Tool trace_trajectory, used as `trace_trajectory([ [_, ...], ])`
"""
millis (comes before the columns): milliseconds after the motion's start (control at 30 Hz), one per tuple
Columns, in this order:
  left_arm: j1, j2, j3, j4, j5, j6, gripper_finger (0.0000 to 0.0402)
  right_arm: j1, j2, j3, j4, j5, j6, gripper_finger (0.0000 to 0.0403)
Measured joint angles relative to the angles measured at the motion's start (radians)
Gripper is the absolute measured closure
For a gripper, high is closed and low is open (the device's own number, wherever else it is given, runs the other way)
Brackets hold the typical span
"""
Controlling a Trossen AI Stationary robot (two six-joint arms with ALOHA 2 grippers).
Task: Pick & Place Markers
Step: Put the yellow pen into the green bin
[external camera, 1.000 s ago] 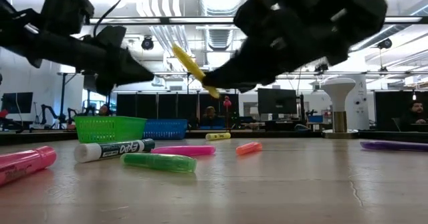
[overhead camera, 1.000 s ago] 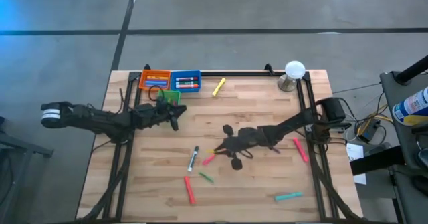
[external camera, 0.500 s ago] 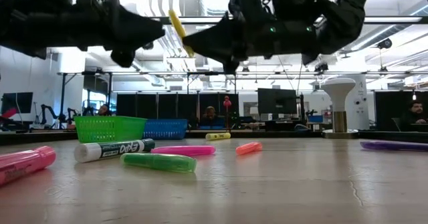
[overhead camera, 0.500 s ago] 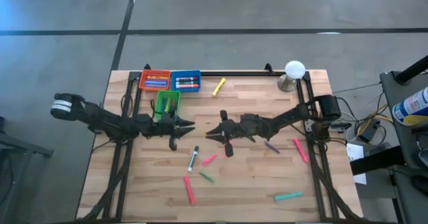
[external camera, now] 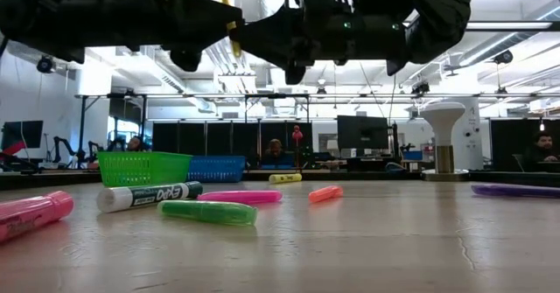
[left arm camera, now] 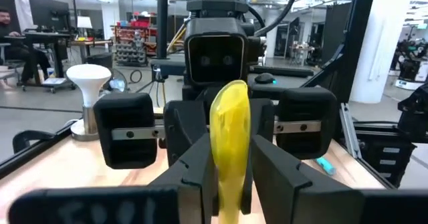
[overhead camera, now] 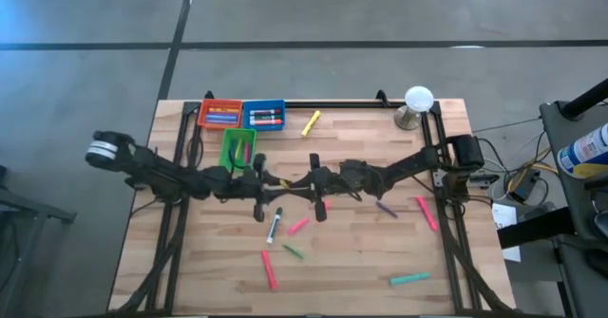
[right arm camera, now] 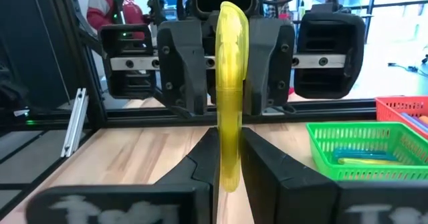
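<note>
A yellow marker (right arm camera: 231, 83) stands upright in the air over the table's middle, with my right gripper (right arm camera: 229, 174) shut on it. My left gripper (left arm camera: 231, 177) faces it from the table's left, level and open, one finger on each side of the same marker (left arm camera: 229, 137). In the high view the two grippers meet tip to tip, left (overhead camera: 271, 183) and right (overhead camera: 302, 182). Other markers lie flat on the table: a white-barrelled one (overhead camera: 274, 225), a pink one (overhead camera: 298, 226), a green one (overhead camera: 293, 252), a red one (overhead camera: 270, 270). My right gripper pinches the yellow marker's lower part (right arm camera: 231, 164) between its two fingers. The fingers lie level, come from the table's right and cross the marker. The marker stands upright, clear of the table. My left gripper's fingers stand close beside the marker; whether they touch it I cannot tell.
An orange bin (overhead camera: 219, 115), a blue bin (overhead camera: 264, 116) and a green bin (overhead camera: 237, 147) stand at the far left. More markers lie around: yellow (overhead camera: 311, 123), purple (overhead camera: 385, 207), red (overhead camera: 427, 213), teal (overhead camera: 409, 279). A white lamp-like stand (overhead camera: 416, 104) is at the far right.
My left gripper has swung from beside the green bin toward the table's middle, risen and tipped level. My right gripper has risen and tipped level with the yellow marker, which has gone from slanted to upright. The two grippers now meet at the marker.
</note>
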Motion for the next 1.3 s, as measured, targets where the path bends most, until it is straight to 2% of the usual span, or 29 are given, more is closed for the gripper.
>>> trace_trajectory([
  [133, 0.000, 0.008, 0.010, -0.001, 0.000, 0.009, 0.0317, 0.000, 0.000, -0.001, -0.004, -0.003, -0.001, 0.0358],
  [233, 0.000, -0.006, 0.010, -0.003, -0.010, 0.016, 0.0342, 0.002, 0.000, -0.002, -0.007, -0.003, -0.004, 0.0358],
  [300, -0.001, -0.030, 0.009, -0.023, -0.044, 0.016, 0.0363, 0.002, 0.000, -0.002, -0.006, 0.000, -0.010, 0.0357],
  [367, -0.001, -0.070, 0.012, -0.079, -0.106, 0.023, 0.0364, 0.000, 0.000, 0.000, -0.014, 0.012, -0.016, 0.0353],
  [467, 0.021, -0.163, 0.037, -0.249, -0.255, 0.030, 0.0364, -0.002, 0.001, -0.007, -0.063, 0.014, -0.015, 0.0338],
  [600, 0.080, -0.280, 0.098, -0.628, -0.436, -0.037, 0.0364, 0.006, 0.001, -0.008, -0.094, -0.003, -0.009, 0.0314],
  [733, 0.226, -0.368, 0.180, -1.029, -0.513, -0.190, 0.0364, -0.001, 0.001, -0.010, -0.122, 0.010, -0.008, 0.0301],
  [800, 0.322, -0.380, 0.206, -1.207, -0.510, -0.251, 0.0364, 0.000, 0.001, -0.010, -0.121, 0.010, -0.008, 0.0299],
  [867, 0.425, -0.376, 0.216, -1.315, -0.483, -0.281, 0.0364, 0.004, 0.001, -0.010, -0.121, 0.002, -0.012, 0.0300],
  [1067, 0.665, -0.322, 0.177, -1.340, -0.285, -0.276, 0.0364, 0.000, 0.001, -0.011, -0.120, 0.008, -0.016, 0.0311],
  [1167, 0.716, -0.291, 0.158, -1.335, -0.255, -0.276, 0.0364, 0.003, 0.001, -0.011, -0.126, 0.003, -0.016, 0.0317],
  [1300, 0.718, -0.270, 0.136, -1.333, -0.240, -0.276, 0.0347, 0.001, 0.001, -0.011, -0.138, 0.005, -0.019, 0.0322],
])
